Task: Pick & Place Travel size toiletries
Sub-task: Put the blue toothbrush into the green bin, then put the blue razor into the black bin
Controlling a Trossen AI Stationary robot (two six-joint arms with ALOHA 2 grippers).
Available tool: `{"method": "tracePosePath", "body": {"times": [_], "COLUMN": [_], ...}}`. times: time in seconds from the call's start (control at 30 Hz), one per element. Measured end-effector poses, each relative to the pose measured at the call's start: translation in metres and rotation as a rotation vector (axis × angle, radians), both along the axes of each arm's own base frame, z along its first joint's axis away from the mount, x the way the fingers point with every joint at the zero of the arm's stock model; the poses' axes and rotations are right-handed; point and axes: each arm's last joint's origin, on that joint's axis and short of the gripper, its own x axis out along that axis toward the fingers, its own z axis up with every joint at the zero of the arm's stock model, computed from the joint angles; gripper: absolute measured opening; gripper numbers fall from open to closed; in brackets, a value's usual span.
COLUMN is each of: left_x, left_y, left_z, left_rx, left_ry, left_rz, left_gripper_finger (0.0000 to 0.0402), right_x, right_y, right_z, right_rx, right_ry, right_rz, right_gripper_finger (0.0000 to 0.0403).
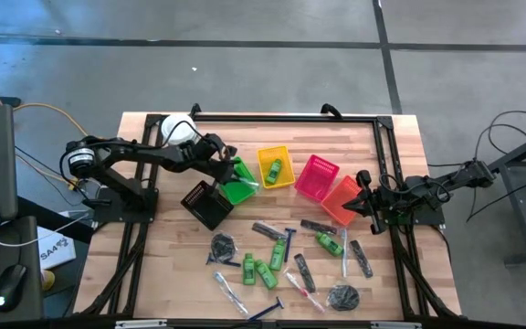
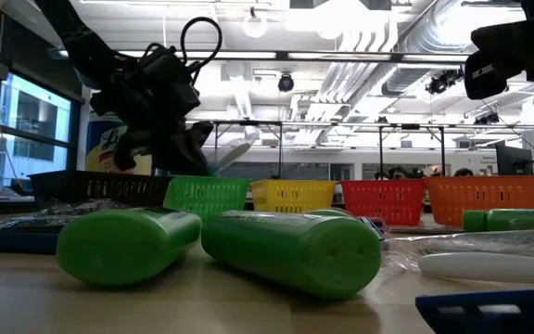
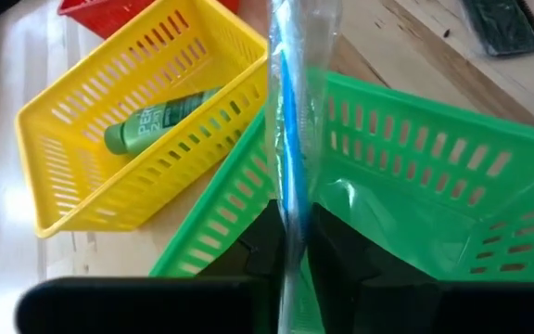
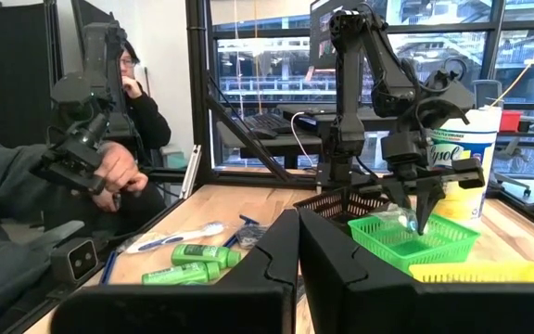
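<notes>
My left gripper is over the green basket, shut on a slim clear packet with a blue strip inside. My right gripper is shut and holds nothing; it hovers by the orange basket. One green mini bottle lies in the yellow basket. More green bottles, clear tubes, black combs, dark coiled bundles and blue-handled razors lie loose on the near half of the table. My left gripper pinches the clear packet between its two fingers, at the packet's near end. The packet runs on past the fingertips, along the fingers, and reaches out over the green basket's wall. It is lifted off the table.
A black basket stands beside the green one, a pink basket between the yellow and the orange. A big white tub is behind the left arm. A person sits beyond the table. Bare wood shows at the far middle.
</notes>
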Motion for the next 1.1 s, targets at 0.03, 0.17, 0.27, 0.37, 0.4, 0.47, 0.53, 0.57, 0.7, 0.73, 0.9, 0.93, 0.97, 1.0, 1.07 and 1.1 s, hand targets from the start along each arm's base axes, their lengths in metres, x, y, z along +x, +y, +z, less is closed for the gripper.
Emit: {"method": "tracePosePath", "body": {"times": [0.03, 0.17, 0.27, 0.37, 0.4, 0.47, 0.53, 0.57, 0.7, 0.73, 0.9, 0.93, 0.97, 1.0, 1.07, 1.1], "left_x": [0.000, 0.000, 0.000, 0.001, 0.001, 0.001, 0.003, 0.003, 0.001, -0.001, -0.021, -0.028, -0.034, -0.041, -0.058, -0.066], "left_y": [0.000, 0.000, 0.000, 0.000, 0.000, 0.000, 0.000, -0.001, -0.008, -0.013, -0.048, -0.057, -0.065, -0.073, -0.087, -0.093], "left_z": [0.000, 0.000, 0.000, 0.001, 0.002, 0.006, 0.015, 0.021, 0.062, 0.074, 0.138, 0.146, 0.154, 0.161, 0.171, 0.175], "left_rx": [-0.007, -0.038, -0.057, -0.082, -0.089, -0.113, -0.144, -0.171, -0.280, -0.319, -0.436, -0.444, -0.444, -0.447, -0.456, -0.456], "left_ry": [0.001, 0.004, 0.005, -0.006, -0.015, -0.033, -0.064, -0.075, -0.121, -0.116, -0.143, -0.146, -0.159, -0.181, -0.213, -0.234], "left_rz": [0.005, 0.029, 0.045, 0.066, 0.071, 0.071, 0.062, 0.059, 0.046, 0.062, 0.112, 0.112, 0.110, 0.109, 0.126, 0.136], "left_gripper_finger": [0.0055, 0.0087, 0.0104, 0.0117, 0.0121, 0.0129, 0.0136, 0.0139, 0.0144, 0.0142, 0.0087, 0.0069, 0.0050, 0.0030, 0.0009, 0.0008], "right_x": [0.000, 0.000, 0.000, 0.000, 0.000, 0.000, 0.000, 0.000, 0.000, 0.000, 0.000, 0.000, 0.000, 0.000, 0.000, 0.000], "right_y": [0.000, 0.000, 0.000, 0.000, 0.000, 0.000, 0.000, 0.000, 0.000, 0.000, 0.000, 0.000, 0.000, 0.000, 0.000, 0.000], "right_z": [0.000, 0.000, 0.000, 0.000, 0.000, 0.000, 0.000, 0.000, 0.000, 0.000, 0.000, 0.000, 0.000, 0.000, 0.000, 0.000], "right_rx": [0.000, -0.001, -0.001, -0.001, -0.001, -0.001, -0.001, -0.001, -0.001, -0.001, -0.001, -0.002, -0.002, -0.002, -0.001, 0.002], "right_ry": [0.000, 0.000, 0.000, 0.000, 0.000, 0.000, 0.000, 0.000, 0.000, 0.000, 0.000, 0.001, 0.003, 0.003, 0.004, 0.005], "right_rz": [0.000, 0.000, 0.000, 0.000, 0.000, 0.000, 0.000, 0.000, 0.000, 0.000, 0.003, 0.002, 0.003, 0.003, 0.003, 0.003], "right_gripper_finger": [0.0003, 0.0003, 0.0003, 0.0003, 0.0003, 0.0003, 0.0003, 0.0003, 0.0003, 0.0003, 0.0003, 0.0003, 0.0003, 0.0003, 0.0003, 0.0003]}}
